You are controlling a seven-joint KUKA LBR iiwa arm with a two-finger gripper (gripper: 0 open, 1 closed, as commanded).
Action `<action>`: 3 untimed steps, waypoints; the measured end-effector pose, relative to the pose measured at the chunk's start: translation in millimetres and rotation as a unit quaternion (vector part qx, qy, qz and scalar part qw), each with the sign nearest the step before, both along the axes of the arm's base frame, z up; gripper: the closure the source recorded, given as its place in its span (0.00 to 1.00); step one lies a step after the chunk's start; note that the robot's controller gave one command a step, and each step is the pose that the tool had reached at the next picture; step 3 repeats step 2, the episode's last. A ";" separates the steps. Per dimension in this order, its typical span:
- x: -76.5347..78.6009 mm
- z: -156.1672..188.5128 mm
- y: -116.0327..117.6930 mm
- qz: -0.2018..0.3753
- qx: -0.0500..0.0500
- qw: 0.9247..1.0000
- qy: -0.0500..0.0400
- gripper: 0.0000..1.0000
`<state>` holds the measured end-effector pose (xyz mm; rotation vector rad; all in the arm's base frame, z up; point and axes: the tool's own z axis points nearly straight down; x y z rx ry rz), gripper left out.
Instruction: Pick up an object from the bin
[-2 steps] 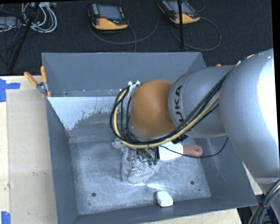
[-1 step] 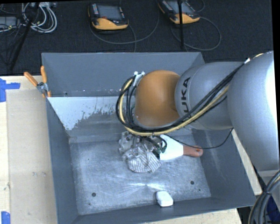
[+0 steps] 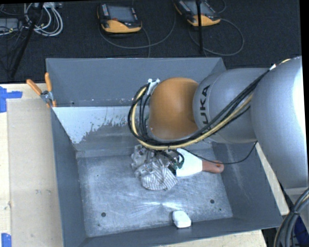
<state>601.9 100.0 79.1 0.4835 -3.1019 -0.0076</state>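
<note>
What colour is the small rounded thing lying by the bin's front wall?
Plain white: the rounded thing shows best in the camera view.

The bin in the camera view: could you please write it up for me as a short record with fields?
container: grey metal bin
end effector: low over the middle of the bin floor, right above the crumpled striped cloth
nearest thing: crumpled striped cloth, grey and white, mid-floor
beside it: white-headed tool with a reddish-brown handle, lying just to the view's right of the cloth
apart: small white lump, alone by the near wall
grasp: not evident
</note>
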 end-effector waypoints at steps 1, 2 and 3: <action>-1.2 3.1 -0.3 0.000 0.000 1.000 0.000 1.00; -3.1 18.4 -1.1 0.000 -0.002 1.000 0.001 1.00; -3.1 18.4 -1.1 0.000 -0.002 1.000 0.001 1.00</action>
